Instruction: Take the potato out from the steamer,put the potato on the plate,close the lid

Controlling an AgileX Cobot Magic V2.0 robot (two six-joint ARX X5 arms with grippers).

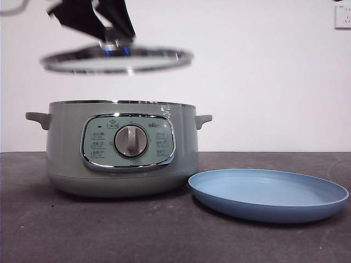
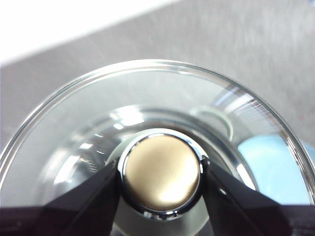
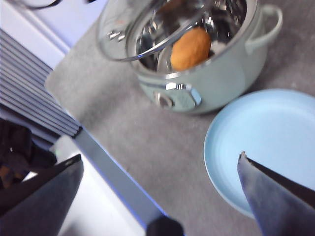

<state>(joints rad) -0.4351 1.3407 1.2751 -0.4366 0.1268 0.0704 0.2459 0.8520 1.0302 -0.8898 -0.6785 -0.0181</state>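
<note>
The sage-green steamer point(image 1: 120, 148) stands on the table at the left, uncovered. My left gripper point(image 1: 112, 35) is shut on the knob point(image 2: 161, 172) of the glass lid point(image 1: 116, 59) and holds it in the air above the pot, shifted a little to the left. The golden-brown potato point(image 3: 191, 48) lies inside the steamer point(image 3: 216, 73), seen only in the right wrist view. The light-blue plate point(image 1: 269, 193) lies empty to the right of the pot. My right gripper point(image 3: 160, 189) is open, high above the table near the plate point(image 3: 266, 142).
A dark grey tabletop point(image 1: 109, 230) runs under everything. A white wall is behind, with a socket point(image 1: 343, 16) at the top right. In the right wrist view the table's near edge point(image 3: 113, 182) shows.
</note>
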